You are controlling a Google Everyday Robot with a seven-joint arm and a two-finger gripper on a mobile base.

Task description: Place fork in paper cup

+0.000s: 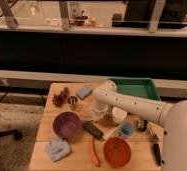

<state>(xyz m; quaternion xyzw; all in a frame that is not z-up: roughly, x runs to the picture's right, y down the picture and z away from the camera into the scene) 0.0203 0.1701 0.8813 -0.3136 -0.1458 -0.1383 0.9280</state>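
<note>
The white paper cup (119, 115) stands upright near the middle of the wooden table (44, 125). A thin pale piece that looks like the fork (112, 133) lies flat just in front of the cup, between the flat black bar (93, 130) and the small blue cup (126, 130). My white arm reaches in from the lower right. Its gripper (100, 113) points down at the table just left of the paper cup and behind the black bar. I cannot tell whether it holds anything.
A purple bowl (67, 124) sits at the left and an orange bowl (117, 151) at the front. Also on the table: an orange utensil (94, 152), a grey cloth (58, 148), a blue sponge (84, 92), a brown cluster (61, 97), a green tray (134, 89) and a black-handled utensil (154, 145).
</note>
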